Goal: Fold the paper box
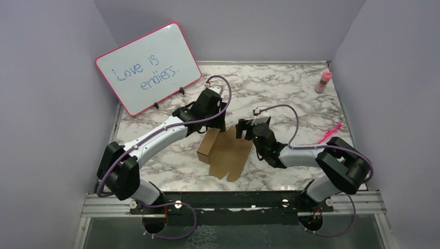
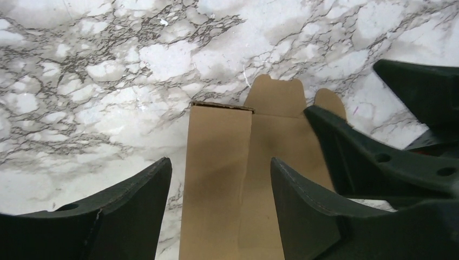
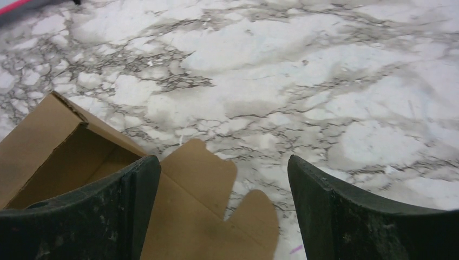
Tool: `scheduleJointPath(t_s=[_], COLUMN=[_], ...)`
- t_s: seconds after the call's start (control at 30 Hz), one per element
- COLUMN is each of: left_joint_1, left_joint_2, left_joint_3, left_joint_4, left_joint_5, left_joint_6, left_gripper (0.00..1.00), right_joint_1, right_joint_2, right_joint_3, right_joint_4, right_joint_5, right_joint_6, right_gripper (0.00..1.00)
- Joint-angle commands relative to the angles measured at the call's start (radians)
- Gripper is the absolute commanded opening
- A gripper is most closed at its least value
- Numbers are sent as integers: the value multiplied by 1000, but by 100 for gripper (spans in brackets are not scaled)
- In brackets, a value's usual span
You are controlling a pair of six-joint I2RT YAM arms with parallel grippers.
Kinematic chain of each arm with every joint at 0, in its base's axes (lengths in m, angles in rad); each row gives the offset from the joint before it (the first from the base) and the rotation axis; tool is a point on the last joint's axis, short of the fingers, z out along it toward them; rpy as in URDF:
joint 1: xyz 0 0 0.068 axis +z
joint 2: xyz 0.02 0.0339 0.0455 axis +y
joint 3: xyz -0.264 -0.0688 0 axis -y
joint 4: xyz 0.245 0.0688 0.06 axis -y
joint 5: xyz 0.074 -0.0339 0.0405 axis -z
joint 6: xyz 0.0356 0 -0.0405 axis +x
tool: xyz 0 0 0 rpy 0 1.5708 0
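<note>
The paper box [image 1: 223, 149] lies in the middle of the marble desk [image 1: 296, 93], half formed. Its left part stands up as a walled trough, and the rest lies flat with rounded flaps pointing toward the bottom of the frame. In the right wrist view its open hollow shows only bare cardboard. The left gripper [image 2: 220, 165] is spread, its fingers straddling the raised part; I can't tell whether they touch it. The right gripper [image 3: 223, 162] is spread wide over the flat flaps. A whiteboard [image 1: 148, 67] leans at upper left, and a pink bottle [image 1: 324, 82] stands at upper right.
</note>
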Motion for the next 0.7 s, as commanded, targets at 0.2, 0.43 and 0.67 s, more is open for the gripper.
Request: scheduleJointPath(t_s=[0.2, 0.43, 0.67], left_joint_1=[-225, -338, -371], left_joint_2=[80, 246, 355], left_joint_3=[136, 228, 281], left_joint_4=[-262, -361, -450], left_joint_5=[-447, -621, -801], left_joint_6=[17, 23, -5], left_gripper=[69, 62, 57], right_joint_1=[-4, -11, -15], right_joint_2=[-170, -185, -225], right_joint_3=[-93, -111, -153], right_joint_4=[21, 45, 99], right_joint_5=[208, 212, 237], right_joint_6=[-34, -41, -50], right_gripper=[94, 94, 93])
